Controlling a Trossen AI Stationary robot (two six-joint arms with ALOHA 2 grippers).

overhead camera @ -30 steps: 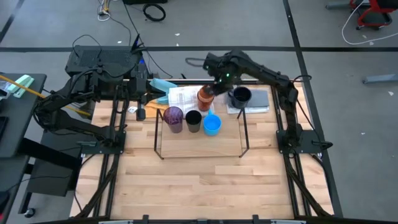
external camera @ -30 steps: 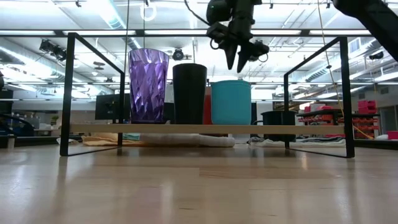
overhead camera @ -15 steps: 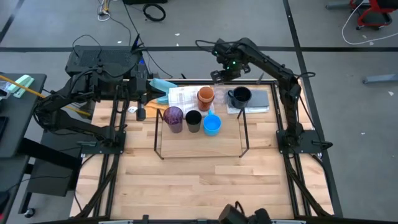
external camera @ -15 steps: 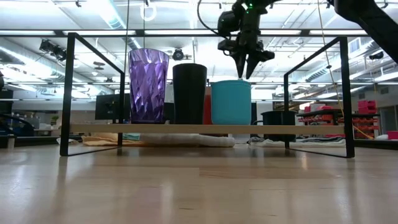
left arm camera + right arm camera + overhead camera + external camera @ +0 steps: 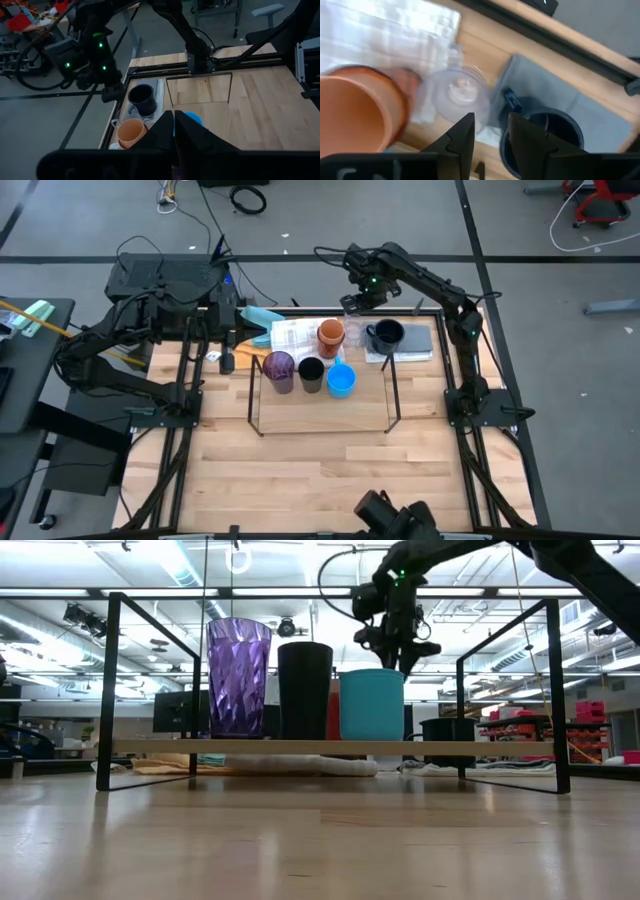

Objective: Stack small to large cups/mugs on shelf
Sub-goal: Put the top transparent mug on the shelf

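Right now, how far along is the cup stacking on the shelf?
Done: the purple cup, black cup and blue cup stand in a row on the shelf. In hand: nothing; the right gripper hovers open above the clear glass. Left: orange cup, the glass and navy mug sit behind the shelf.

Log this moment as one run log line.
right gripper: open over glass | left gripper: shut, parked | shelf: three cups
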